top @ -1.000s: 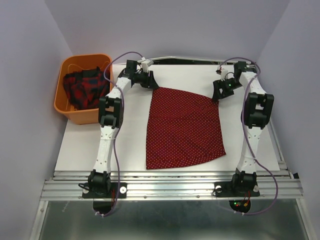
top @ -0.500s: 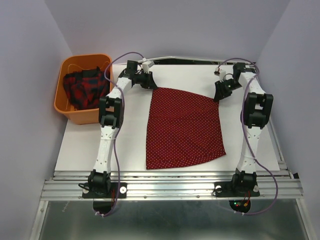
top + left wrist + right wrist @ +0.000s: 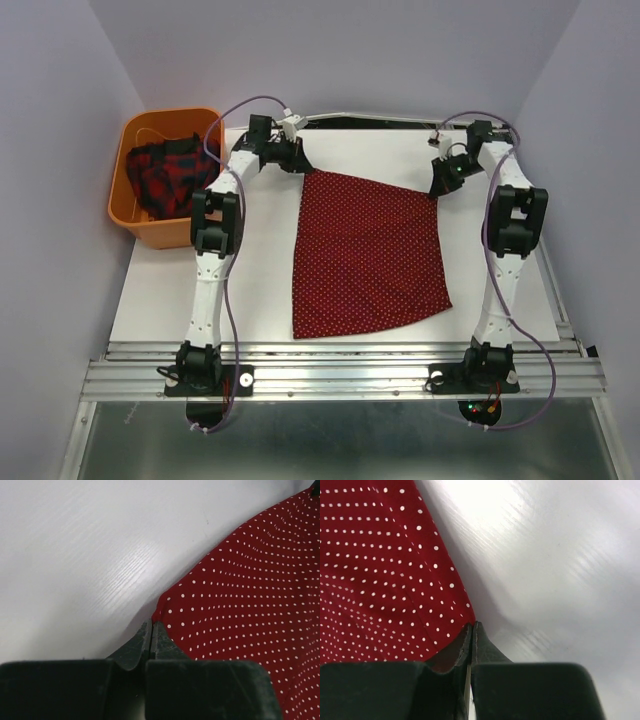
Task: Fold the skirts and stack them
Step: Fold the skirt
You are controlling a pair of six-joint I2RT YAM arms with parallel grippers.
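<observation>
Skirt [image 3: 368,250] corners between fingers [image 3: 131,652]; pinched tight

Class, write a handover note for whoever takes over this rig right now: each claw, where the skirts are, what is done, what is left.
Left claw: shut on the far left corner of the polka-dot skirt.
Right claw: shut on its far right corner.
Polka-dot skirt: spread flat on the table, unfolded.
Plaid skirt: bunched in the orange basket.
Done: both far corners gripped.
Left: fold both skirts, then stack.
</observation>
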